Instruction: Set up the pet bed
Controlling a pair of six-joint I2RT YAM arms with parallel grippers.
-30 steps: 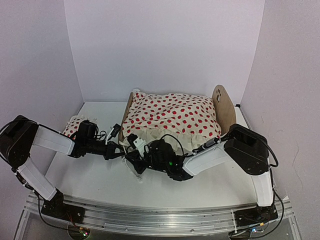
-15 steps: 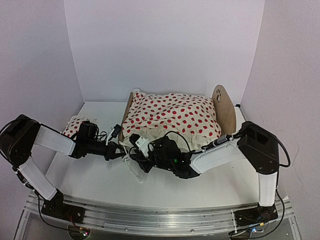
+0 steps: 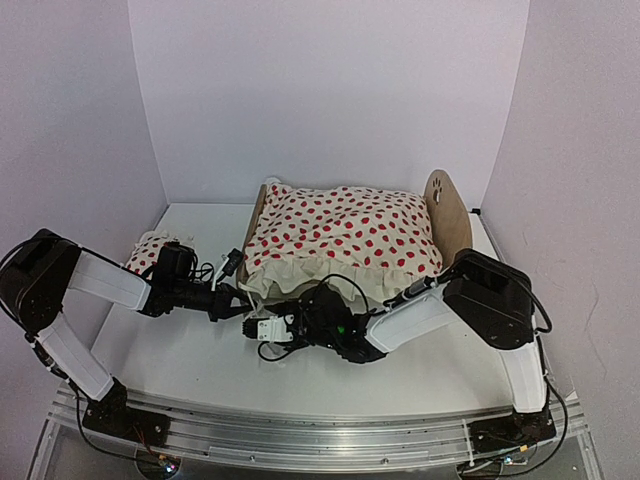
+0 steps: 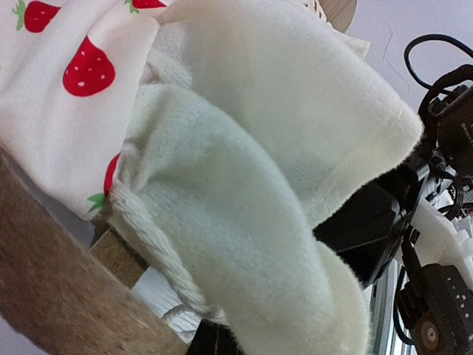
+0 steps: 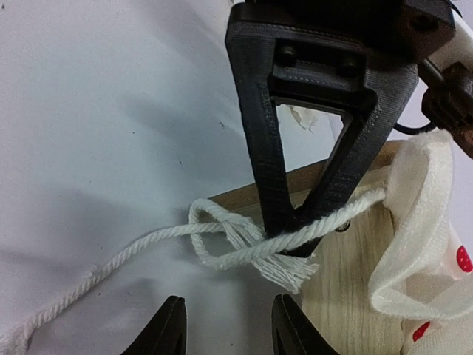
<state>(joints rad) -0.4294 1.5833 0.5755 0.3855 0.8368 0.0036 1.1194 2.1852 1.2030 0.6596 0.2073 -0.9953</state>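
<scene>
white table point(image 3: 200, 370) | pale walls point(image 3: 330, 90) | left hand point(image 5: 288, 237) pinching cord point(image 5: 148, 242) (knotted) | right hand point(image 5: 225, 325) spread

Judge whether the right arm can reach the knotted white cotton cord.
Likely yes: the right gripper, jaws open, faces the knotted white cotton cord held up off the table; the left gripper pinches it beyond.

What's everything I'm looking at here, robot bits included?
pet bed: one, light wood, back middle of the table
blanket: one, white with red dots, draped over the bed
pillow: one, white with red dots, left of the bed
cord: one, white, knotted and frayed, by the bed's near-left corner
table: one, white, under everything
left gripper: one, black, shut on the cord
right gripper: one, black, open, near the knot
</scene>
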